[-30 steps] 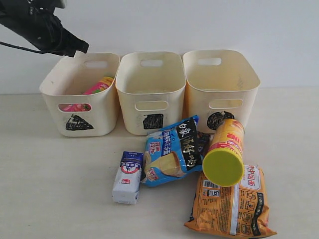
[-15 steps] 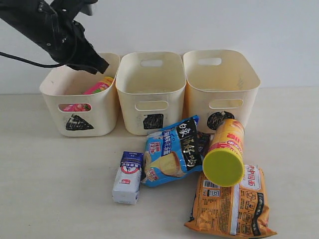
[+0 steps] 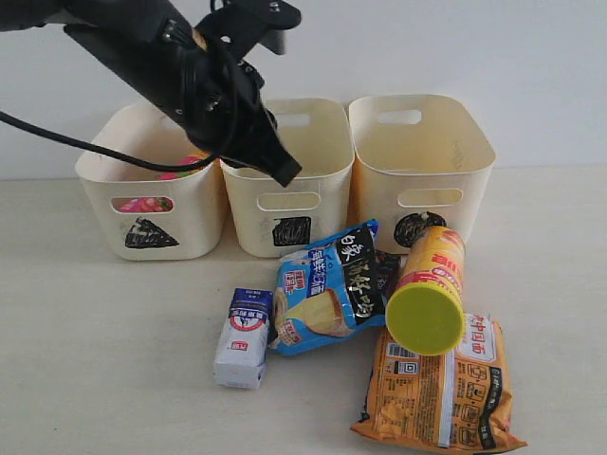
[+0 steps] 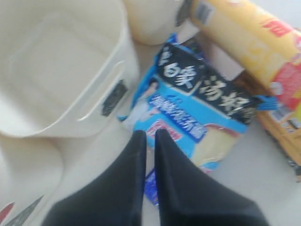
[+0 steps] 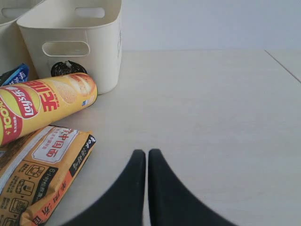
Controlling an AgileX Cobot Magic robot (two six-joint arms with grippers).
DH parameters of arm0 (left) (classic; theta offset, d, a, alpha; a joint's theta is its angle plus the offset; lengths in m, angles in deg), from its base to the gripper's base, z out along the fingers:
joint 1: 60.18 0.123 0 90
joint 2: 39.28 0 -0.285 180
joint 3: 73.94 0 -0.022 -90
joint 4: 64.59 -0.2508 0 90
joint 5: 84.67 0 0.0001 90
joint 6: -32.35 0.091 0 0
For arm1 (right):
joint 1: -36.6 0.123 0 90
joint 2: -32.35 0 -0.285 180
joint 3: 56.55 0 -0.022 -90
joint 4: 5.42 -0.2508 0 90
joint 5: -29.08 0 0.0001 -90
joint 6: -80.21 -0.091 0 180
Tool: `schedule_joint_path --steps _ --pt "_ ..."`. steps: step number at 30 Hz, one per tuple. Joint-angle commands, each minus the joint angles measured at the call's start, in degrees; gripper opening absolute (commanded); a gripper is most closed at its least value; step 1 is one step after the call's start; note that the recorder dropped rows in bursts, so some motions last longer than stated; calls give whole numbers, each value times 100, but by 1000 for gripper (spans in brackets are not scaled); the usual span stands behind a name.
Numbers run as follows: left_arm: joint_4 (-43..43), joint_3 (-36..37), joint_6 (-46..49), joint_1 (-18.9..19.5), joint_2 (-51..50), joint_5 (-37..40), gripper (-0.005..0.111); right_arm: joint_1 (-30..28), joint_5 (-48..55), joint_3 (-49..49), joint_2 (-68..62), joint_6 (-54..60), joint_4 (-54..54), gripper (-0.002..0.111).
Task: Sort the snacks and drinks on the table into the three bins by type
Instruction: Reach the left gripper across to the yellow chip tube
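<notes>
Probable reach for next pick, left gripper (image 3: 285,174) closed and empty: spread jaws, then lower onto yellow-orange chip tube at 4 o'clock.

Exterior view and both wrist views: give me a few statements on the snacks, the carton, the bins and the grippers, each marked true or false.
1. The pink chip tube lies inside the triangle bin. True.
2. The yellow-orange chip tube stands upright in the circle bin. False: it lies on its side in front of that bin, partly over the orange bag.
3. The blue bag is in the square bin. False: it lies on the table in front of it.
4. The white carton lies on the table beside the blue bag. True.
5. The left gripper and right gripper are open. False: both are shut, holding nothing.
</notes>
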Motion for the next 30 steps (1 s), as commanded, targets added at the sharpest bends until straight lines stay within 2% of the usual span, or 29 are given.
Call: schedule_joint_path --steps 1,4,12,21,24,27,30 --pt "64 42 -59 -423 37 16 4 -45 -48 -2 26 -3 29 0" --pt "53 30 -151 -811 -65 -27 4 -45 -48 -2 26 -3 29 0" --pt "-104 -597 -658 -1382 -791 85 4 -45 -48 -2 26 -3 29 0" --pt "-441 -2096 -1440 -1478 -1895 1403 4 -45 -48 -2 26 -3 29 0" --pt "-441 -2527 -1520 -1478 -2187 1519 5 -45 -48 -2 26 -3 29 0" --pt "-396 -2865 -1520 -1502 -2392 1502 14 -45 -48 -2 26 -3 29 0" --pt "-396 -3213 -1520 -1545 -2594 1535 39 -45 -48 -2 26 -3 29 0"
